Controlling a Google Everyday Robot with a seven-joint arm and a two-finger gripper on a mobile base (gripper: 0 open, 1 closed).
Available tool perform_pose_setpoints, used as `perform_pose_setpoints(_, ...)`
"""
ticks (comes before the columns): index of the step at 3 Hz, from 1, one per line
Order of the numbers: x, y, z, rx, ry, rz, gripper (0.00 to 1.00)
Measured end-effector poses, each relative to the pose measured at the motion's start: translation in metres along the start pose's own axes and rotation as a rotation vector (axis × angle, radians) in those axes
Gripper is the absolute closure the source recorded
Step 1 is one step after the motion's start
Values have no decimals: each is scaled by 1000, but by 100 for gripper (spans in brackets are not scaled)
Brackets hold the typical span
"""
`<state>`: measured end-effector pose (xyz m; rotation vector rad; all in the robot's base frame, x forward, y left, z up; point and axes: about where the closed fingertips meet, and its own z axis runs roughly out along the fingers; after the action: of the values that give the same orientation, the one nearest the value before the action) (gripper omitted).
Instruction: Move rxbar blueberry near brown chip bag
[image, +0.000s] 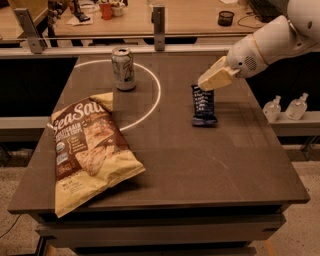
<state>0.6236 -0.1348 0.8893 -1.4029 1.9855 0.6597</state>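
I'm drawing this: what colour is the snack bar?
Rxbar blueberry: navy, white text, camera view; gripper by its far end.

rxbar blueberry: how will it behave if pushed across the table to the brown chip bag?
The rxbar blueberry hangs from the claw; if laid flat on the table, it likely slides rather than rolls or tips. Small and thin, it is probably light and may spin if pushed off-centre. The claw sits at its far end; a push from there could swing it.
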Motion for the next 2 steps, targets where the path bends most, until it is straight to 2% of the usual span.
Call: perform_pose_setpoints(2, -45, 50, 13, -161, -125, 80, 100)
